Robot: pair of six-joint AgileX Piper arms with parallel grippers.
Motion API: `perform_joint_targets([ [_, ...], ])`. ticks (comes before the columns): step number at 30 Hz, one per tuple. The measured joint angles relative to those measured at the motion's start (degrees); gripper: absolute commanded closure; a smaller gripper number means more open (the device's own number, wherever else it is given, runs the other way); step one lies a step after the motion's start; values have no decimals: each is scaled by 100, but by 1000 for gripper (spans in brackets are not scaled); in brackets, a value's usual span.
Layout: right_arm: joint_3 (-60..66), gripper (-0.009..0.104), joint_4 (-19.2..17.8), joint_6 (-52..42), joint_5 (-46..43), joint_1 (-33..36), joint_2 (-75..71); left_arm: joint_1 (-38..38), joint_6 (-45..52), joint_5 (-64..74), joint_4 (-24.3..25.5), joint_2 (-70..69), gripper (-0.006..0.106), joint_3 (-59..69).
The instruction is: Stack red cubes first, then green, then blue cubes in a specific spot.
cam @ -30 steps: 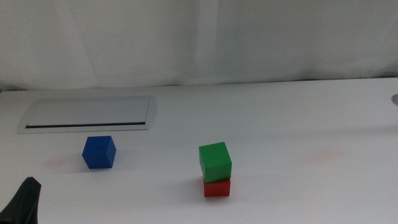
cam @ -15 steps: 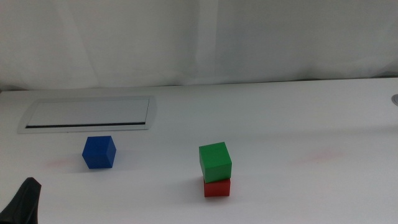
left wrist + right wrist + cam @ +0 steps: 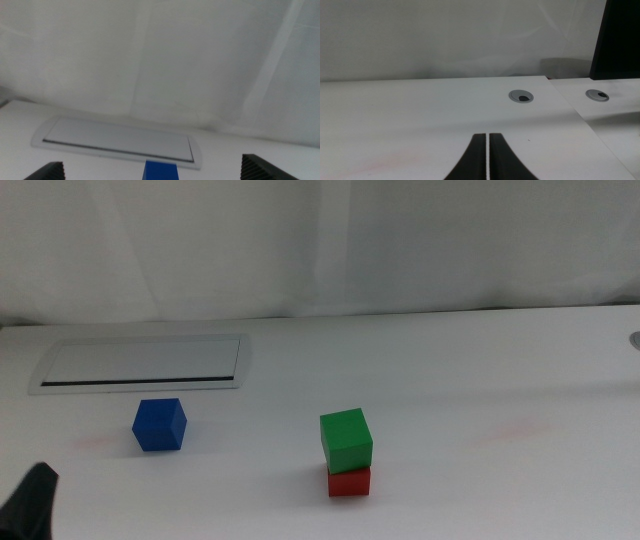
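White curtain backs a plain white tabletop (image 3: 480,370) where a three-cube stacking job stands two-thirds done. At the near left corner, the left end effector (image 3: 30,502) shows as a dark shape at the bottom edge of the middle view; over the past second it has shifted slightly lower and to the left there, the only change in that view. Its wrist view shows its two jaws spread wide, released and gripping nothing, with the blue cube (image 3: 161,170) centred between them and just ahead. That cube (image 3: 160,424) sits alone on the left half of the tabletop, near the grey-framed panel (image 3: 140,363) set toward the far left edge, and well apart from the stack. Toward the middle, nearer the front edge, the green cube (image 3: 346,438) rests on the red cube (image 3: 349,481), turned slightly askew and overhanging it a little; both have stayed put. The right end effector (image 3: 487,156) waits out of the middle view, its jaws clenched almost together on nothing, facing two cable grommets (image 3: 521,96) near the far right edge. Judging by the line-up, the left arm's small move reads as the start of a reach for the blue cube, the last piece to go on top.
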Motion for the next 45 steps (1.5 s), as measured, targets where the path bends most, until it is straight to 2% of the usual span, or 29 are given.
perform_joint_targets([
  [5,0,97,79,24,-22,0,-13,0,93,721,11,96,14,-876],
  [11,0,97,158,38,-33,0,-13,0,371,2112,-96,917,14,-2313],
  [15,0,97,169,38,-33,0,-13,0,1028,3084,-643,2486,14,-3888],
  [25,0,97,169,38,-33,0,-13,-24,1936,3841,-1460,5082,14,-5431],
  [30,0,97,169,38,-33,0,-13,-425,1773,3856,-1401,6194,14,-5570],
  [34,0,97,169,38,-33,0,-13,-663,1340,3805,-1088,6883,14,-5585],
  [45,0,97,169,56,-22,0,-13,-673,1083,3241,-903,8257,14,-5585],
])
